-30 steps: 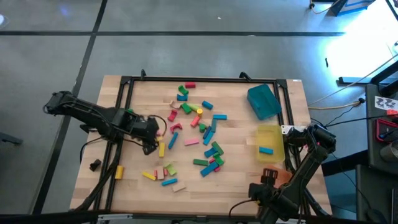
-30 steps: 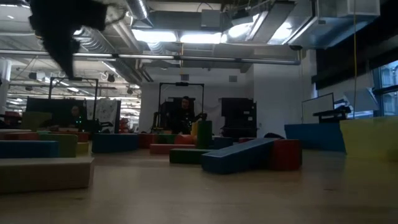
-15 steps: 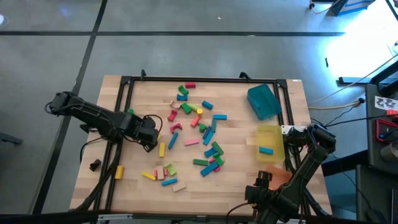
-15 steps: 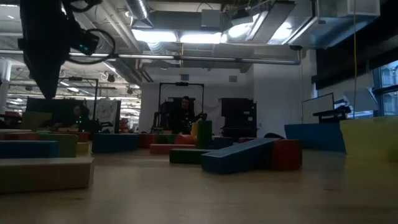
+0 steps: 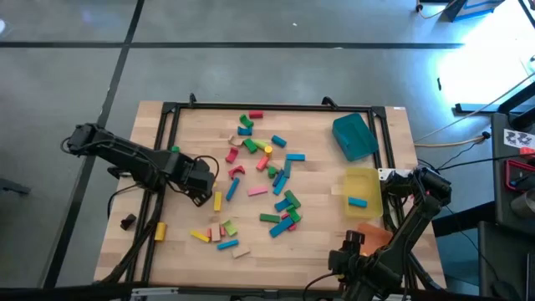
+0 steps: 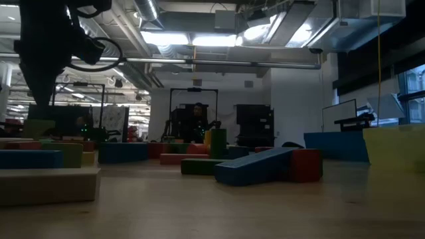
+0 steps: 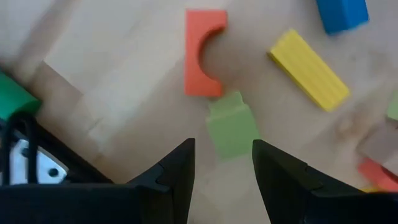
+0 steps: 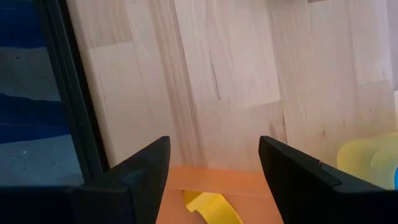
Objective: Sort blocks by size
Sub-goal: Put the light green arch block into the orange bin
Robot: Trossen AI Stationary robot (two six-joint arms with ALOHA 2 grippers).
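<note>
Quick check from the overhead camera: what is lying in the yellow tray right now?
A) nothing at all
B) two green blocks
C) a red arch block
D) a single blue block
D: in the high view one blue block lies inside the yellow tray at the table's right side, and no other piece shows in it.

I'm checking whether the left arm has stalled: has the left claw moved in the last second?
Yes. In the high view the left claw has pulled back slightly toward the table's left edge, away from the yellow bar that stayed put.
</note>
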